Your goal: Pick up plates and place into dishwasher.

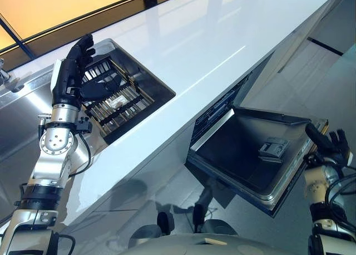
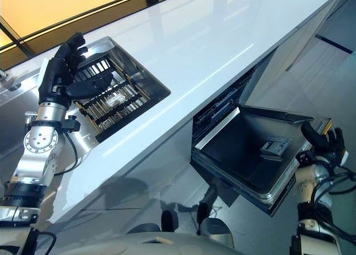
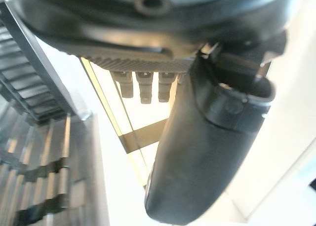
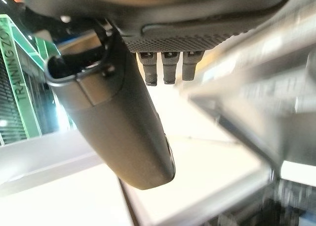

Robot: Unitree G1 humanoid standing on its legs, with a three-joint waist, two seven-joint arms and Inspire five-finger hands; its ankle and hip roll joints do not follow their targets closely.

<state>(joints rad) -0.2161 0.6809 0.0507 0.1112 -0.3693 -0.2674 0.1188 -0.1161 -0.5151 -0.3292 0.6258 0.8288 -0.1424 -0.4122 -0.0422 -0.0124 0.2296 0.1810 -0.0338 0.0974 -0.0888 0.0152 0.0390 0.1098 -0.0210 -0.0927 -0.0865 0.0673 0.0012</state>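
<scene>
Right hand (image 1: 328, 143), fingers relaxed and grasping nothing, sits at the open dishwasher door (image 1: 250, 155), while the left hand (image 1: 78, 65), also unclenched, hovers above the sink rack (image 1: 114, 102); no plate is discernible, so locate one before reaching.

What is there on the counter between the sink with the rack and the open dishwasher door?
Nothing: in the left eye view the white counter is bare between the sink holding the rack and the dishwasher door.
</scene>
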